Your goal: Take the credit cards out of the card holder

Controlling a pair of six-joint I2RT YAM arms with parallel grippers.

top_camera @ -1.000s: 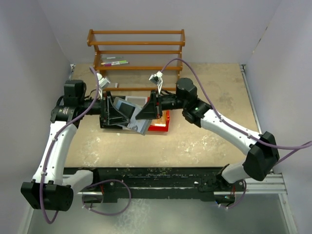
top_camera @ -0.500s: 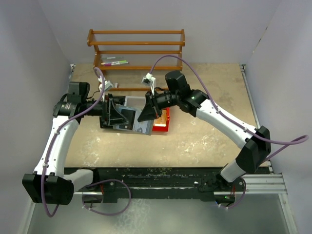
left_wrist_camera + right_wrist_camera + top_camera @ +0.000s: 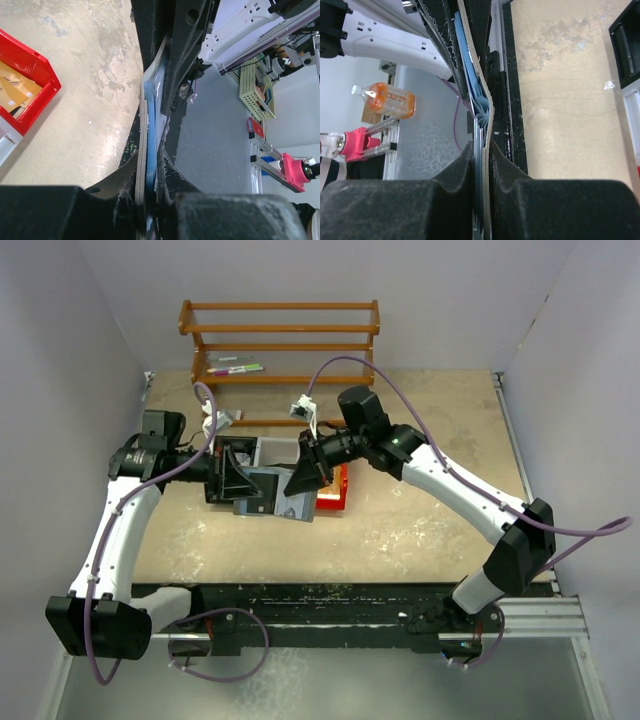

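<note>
The grey-blue card holder (image 3: pixel 272 498) hangs above the row of bins, stretched between both grippers. My left gripper (image 3: pixel 238 480) is shut on its left panel. In the left wrist view the jaws (image 3: pixel 149 165) pinch a tan-grey panel edge (image 3: pixel 141 125) with a blue card edge (image 3: pixel 151 100) beside it. My right gripper (image 3: pixel 300 480) is shut on the right panel. Seen from the right wrist, its jaws (image 3: pixel 481 150) clamp the holder (image 3: pixel 487 115), and several thin blue card edges (image 3: pixel 470 75) fan out inside it. The cards' faces are hidden in the wrist views.
Under the holder sits a row of bins: black (image 3: pixel 212 492), white (image 3: pixel 272 448) and red (image 3: pixel 336 492); the red one (image 3: pixel 25 75) holds tan pieces. A wooden rack (image 3: pixel 280 340) with pens (image 3: pixel 236 368) stands at the back. Walls close in left and right.
My left gripper has closed onto the holder's left panel. The right arm swung its elbow back and up early on, and the holder now hangs a little lower and flatter.
</note>
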